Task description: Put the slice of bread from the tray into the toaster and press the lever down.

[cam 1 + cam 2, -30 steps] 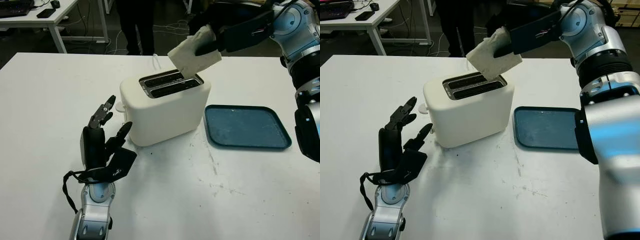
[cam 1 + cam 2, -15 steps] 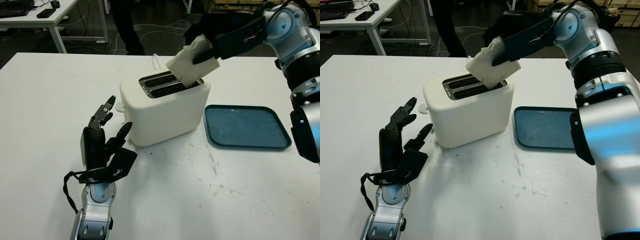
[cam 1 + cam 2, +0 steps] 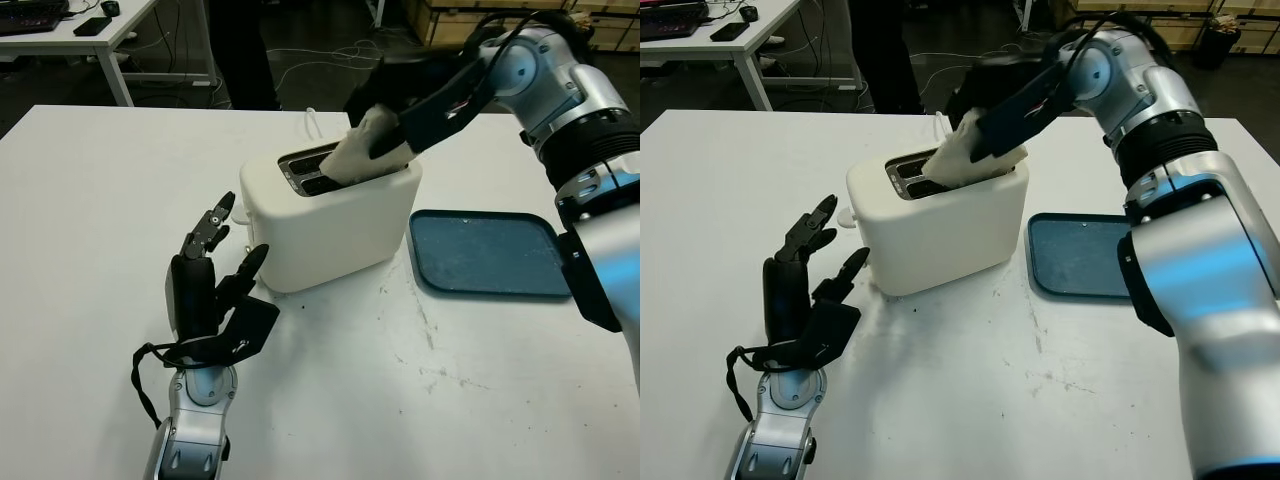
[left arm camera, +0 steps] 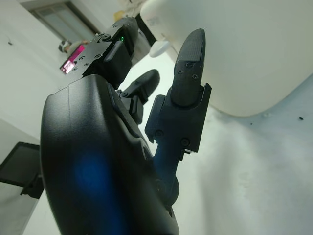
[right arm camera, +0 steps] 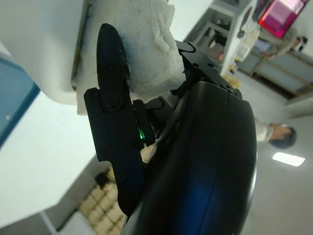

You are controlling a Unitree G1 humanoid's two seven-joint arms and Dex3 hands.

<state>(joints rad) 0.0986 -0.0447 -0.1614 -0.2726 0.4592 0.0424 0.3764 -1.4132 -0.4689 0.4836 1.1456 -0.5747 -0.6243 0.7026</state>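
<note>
While right hand [image 3: 385, 125] grips bread [image 3: 362, 152], tilted, seemingly part-sunk in toaster [image 3: 330, 225], left hand [image 3: 205, 290] open.

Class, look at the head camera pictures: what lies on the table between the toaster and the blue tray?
Nothing: between the toaster and the blue tray there is bare white table, as both eye views show.

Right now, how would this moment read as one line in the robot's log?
step: inserting bread | right hand: holding bread slice partway into toaster slot | left hand: open beside toaster | tray: empty | lever: not pressed
</note>
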